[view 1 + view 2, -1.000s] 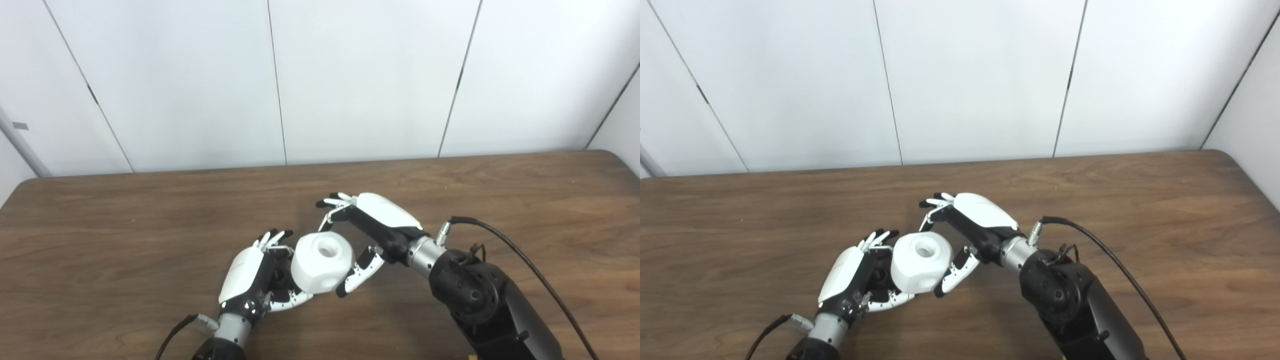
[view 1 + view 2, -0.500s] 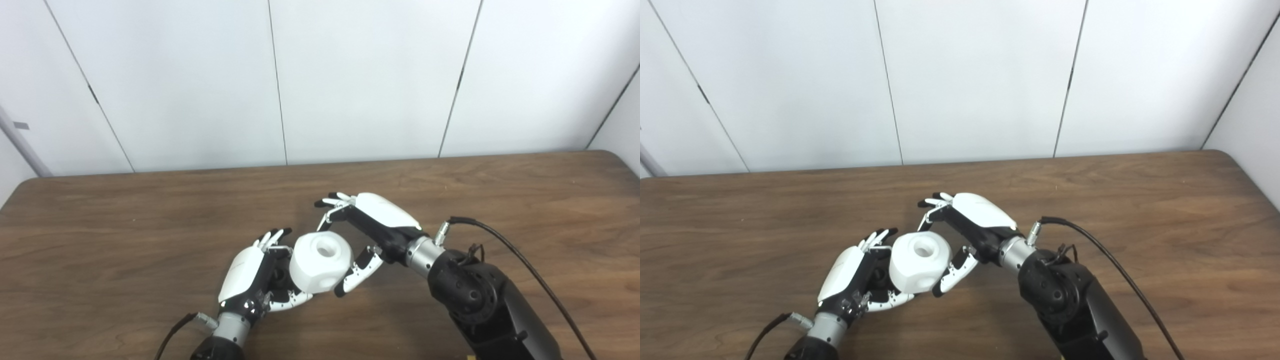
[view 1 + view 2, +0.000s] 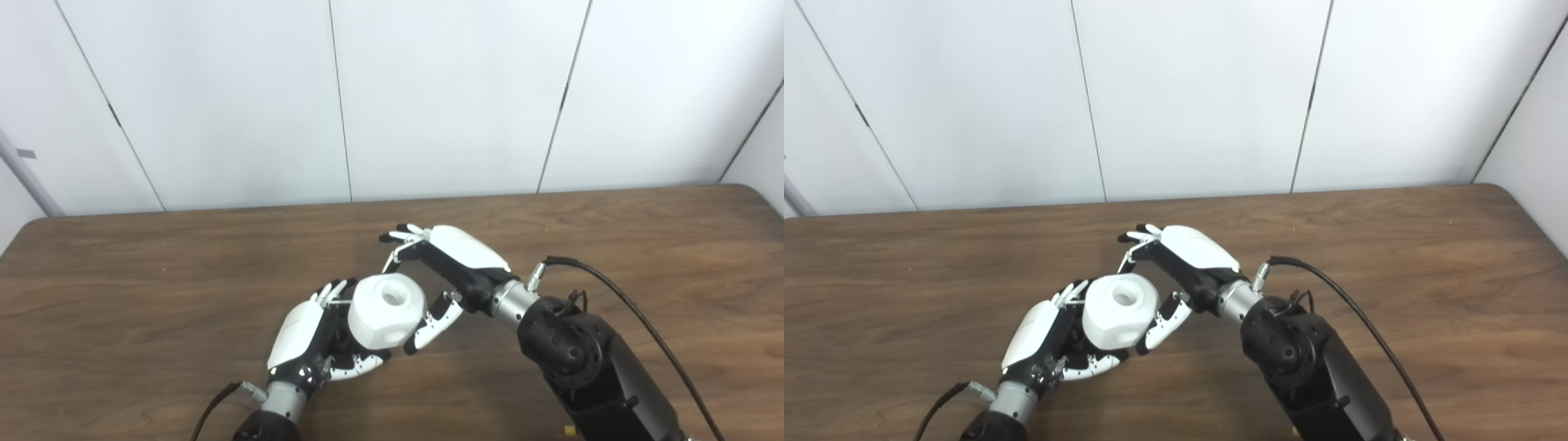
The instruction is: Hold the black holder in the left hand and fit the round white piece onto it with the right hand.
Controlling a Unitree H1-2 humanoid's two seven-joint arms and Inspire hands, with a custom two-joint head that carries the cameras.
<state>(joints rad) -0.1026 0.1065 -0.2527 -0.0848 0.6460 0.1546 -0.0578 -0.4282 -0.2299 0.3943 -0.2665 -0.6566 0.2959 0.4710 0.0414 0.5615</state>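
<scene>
The round white piece (image 3: 386, 311), a chunky faceted knob with a hole in its top face, is pinched between the fingers and thumb of my right hand (image 3: 460, 264). It sits pressed into the palm of my left hand (image 3: 301, 334), which lies low over the table with its fingers curled up beside the piece. The black holder is in that left palm. Only a dark sliver of the holder (image 3: 340, 342) shows under the white piece; the rest is hidden, so I cannot tell whether the two parts are seated together.
The brown wooden table (image 3: 153, 294) stretches wide to both sides, with its far edge against a white panelled wall (image 3: 429, 92). A black cable (image 3: 618, 300) loops off my right wrist, and a second cable (image 3: 211, 410) trails from my left wrist.
My right hand has moved the white piece slightly left and away from me, still at the left palm. It now covers more of the holder than before. The left hand has barely moved.
</scene>
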